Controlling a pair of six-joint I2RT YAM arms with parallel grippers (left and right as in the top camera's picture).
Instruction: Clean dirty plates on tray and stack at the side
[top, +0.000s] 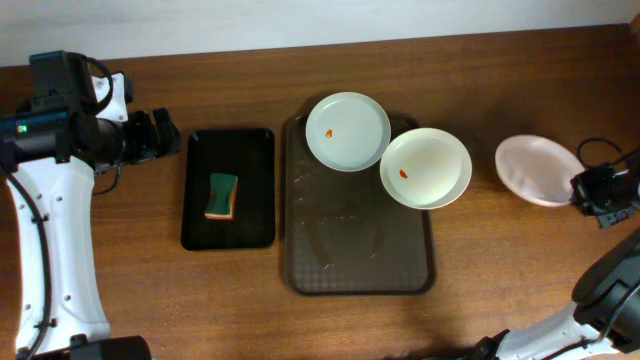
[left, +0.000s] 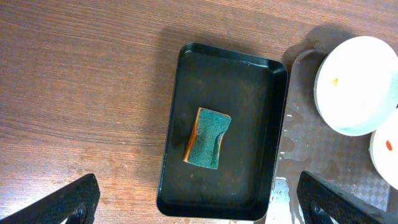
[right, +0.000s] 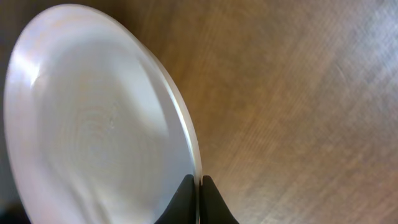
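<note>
Two white plates with orange-red smears sit at the far end of the dark brown tray: one at its back, one at its back right. Both also show in the left wrist view, the first and the second at the frame edge. A third white plate with no smear is off the tray at the right, tilted. My right gripper is shut on its rim; its face fills the left half of the right wrist view. My left gripper is open and empty, left of the black tray.
A smaller black tray left of the brown tray holds a green and orange sponge, also in the left wrist view. The brown tray's surface has wet streaks. Bare wooden table surrounds the trays.
</note>
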